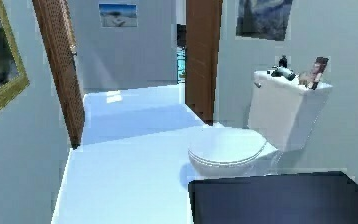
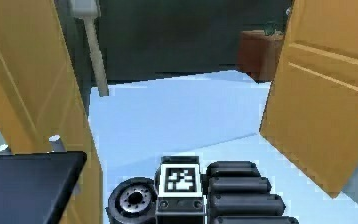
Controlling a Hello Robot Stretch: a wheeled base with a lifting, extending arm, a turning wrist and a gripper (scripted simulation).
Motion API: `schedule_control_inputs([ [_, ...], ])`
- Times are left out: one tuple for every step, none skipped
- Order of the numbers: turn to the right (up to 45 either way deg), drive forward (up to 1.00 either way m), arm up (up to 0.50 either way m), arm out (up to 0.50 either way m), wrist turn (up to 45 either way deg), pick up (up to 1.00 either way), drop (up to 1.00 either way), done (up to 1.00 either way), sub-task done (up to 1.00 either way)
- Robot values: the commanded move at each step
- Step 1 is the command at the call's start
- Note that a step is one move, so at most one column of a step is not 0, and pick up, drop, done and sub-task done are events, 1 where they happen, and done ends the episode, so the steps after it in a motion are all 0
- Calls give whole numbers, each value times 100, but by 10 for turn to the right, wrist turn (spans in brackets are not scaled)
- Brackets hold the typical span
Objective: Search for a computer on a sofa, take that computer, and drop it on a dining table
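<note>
A white toilet stands in front of an open wooden door on a pale floor. Where the computer lies cannot be told. The hand sits dark beside a white marker, and its finger spread and load cannot be told.

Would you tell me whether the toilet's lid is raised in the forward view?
No, the toilet lid lies down flat, closed.
</note>
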Motion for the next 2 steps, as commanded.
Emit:
schedule_control_inputs([
  [-120, 0, 0, 0, 0, 0, 0, 0, 0],
  [0, 100, 0, 0, 0, 0, 0, 0, 0],
])
